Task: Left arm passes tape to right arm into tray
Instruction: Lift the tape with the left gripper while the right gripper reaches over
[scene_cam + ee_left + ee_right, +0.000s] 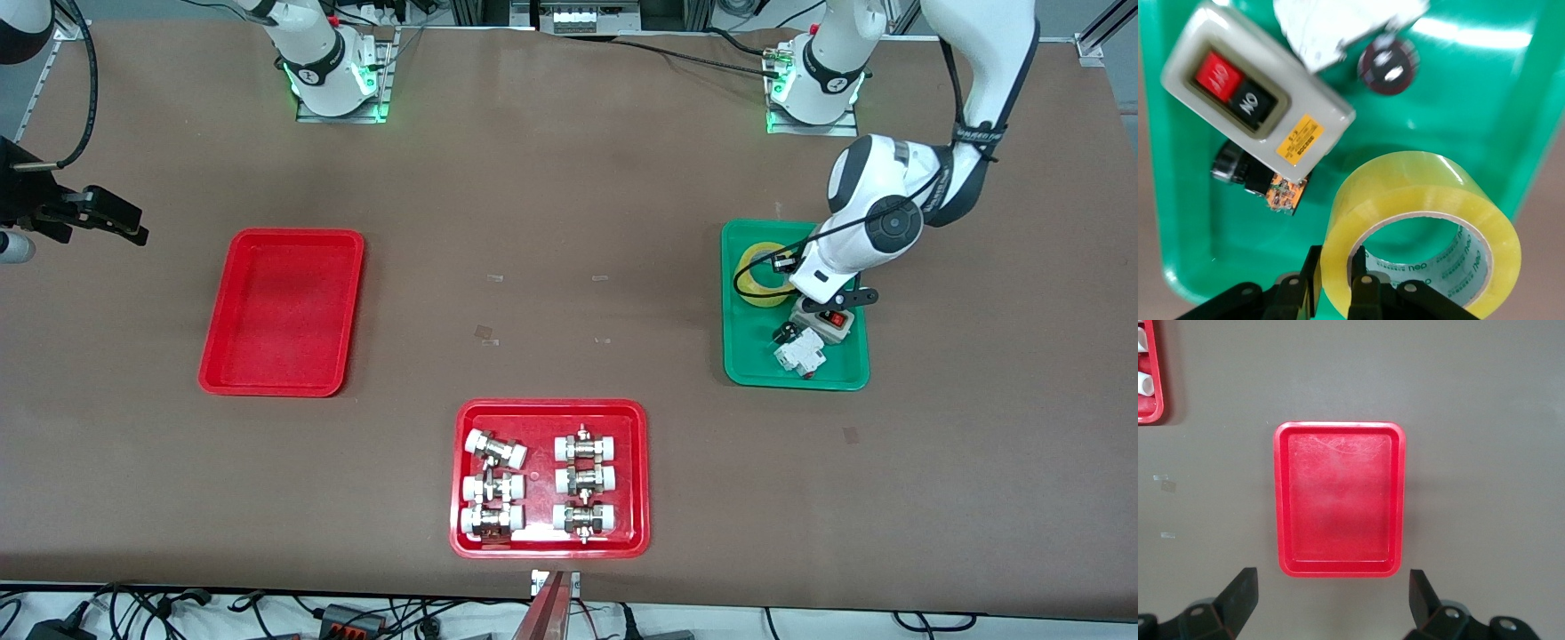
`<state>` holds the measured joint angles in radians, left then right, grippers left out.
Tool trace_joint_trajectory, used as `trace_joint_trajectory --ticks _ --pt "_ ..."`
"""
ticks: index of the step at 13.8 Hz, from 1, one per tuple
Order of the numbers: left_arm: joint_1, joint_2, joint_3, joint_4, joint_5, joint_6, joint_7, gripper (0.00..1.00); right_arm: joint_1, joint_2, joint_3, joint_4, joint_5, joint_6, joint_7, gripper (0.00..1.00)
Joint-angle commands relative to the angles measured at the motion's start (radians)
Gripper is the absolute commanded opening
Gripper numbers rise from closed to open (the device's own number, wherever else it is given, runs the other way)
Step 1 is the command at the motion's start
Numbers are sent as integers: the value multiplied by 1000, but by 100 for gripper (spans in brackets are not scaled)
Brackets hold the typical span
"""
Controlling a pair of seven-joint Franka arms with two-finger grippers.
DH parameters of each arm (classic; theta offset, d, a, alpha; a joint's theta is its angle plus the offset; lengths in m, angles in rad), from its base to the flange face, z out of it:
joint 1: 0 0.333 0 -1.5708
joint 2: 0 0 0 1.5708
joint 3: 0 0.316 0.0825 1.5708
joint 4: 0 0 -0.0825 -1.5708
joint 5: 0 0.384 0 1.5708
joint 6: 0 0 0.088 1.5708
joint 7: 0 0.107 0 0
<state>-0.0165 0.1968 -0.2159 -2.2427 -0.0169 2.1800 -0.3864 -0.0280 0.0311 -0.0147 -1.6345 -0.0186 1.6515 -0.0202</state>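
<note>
The yellow tape (pixel 763 274) lies in the green tray (pixel 751 373) at the left arm's end of the table. My left gripper (pixel 786 281) is down in that tray. In the left wrist view the gripper (pixel 1335 257) is shut on the tape (pixel 1418 193), one finger outside the roll and one inside the white core. The plain red tray (pixel 283 384) sits toward the right arm's end of the table. My right gripper (pixel 133 227) is open and empty, held up beside that tray; its wrist view shows the tray (pixel 1281 500) between the wide-open fingers (pixel 1238 590).
The green tray (pixel 1471 87) also holds a grey switch box (pixel 822 322) (pixel 1251 100), a white breaker (pixel 798 356) and small dark parts. A red tray with pipe fittings (pixel 549 544) lies near the front camera, mid-table.
</note>
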Motion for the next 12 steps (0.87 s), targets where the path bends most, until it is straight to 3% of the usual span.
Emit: trace_joint_trajectory --ticks 1,5,7,10,12 --pt "0 -31 -26 170 -56 -185 -8 3 -1 0 2 16 6 -13 -18 100" --pt "-2 -31 -88 334 -269 -284 -98 3 -1 6 4 13 29 -10 -3 100" --pt "-3 -17 -163 406 -368 -276 -198 3 8 38 5 15 34 -12 -1 100" --pt "-10 33 -272 527 -435 -258 -406 3 45 125 4 15 49 -12 -4 100" --pt "-26 62 -347 574 -437 -189 -494 3 66 135 5 15 51 -10 -18 100"
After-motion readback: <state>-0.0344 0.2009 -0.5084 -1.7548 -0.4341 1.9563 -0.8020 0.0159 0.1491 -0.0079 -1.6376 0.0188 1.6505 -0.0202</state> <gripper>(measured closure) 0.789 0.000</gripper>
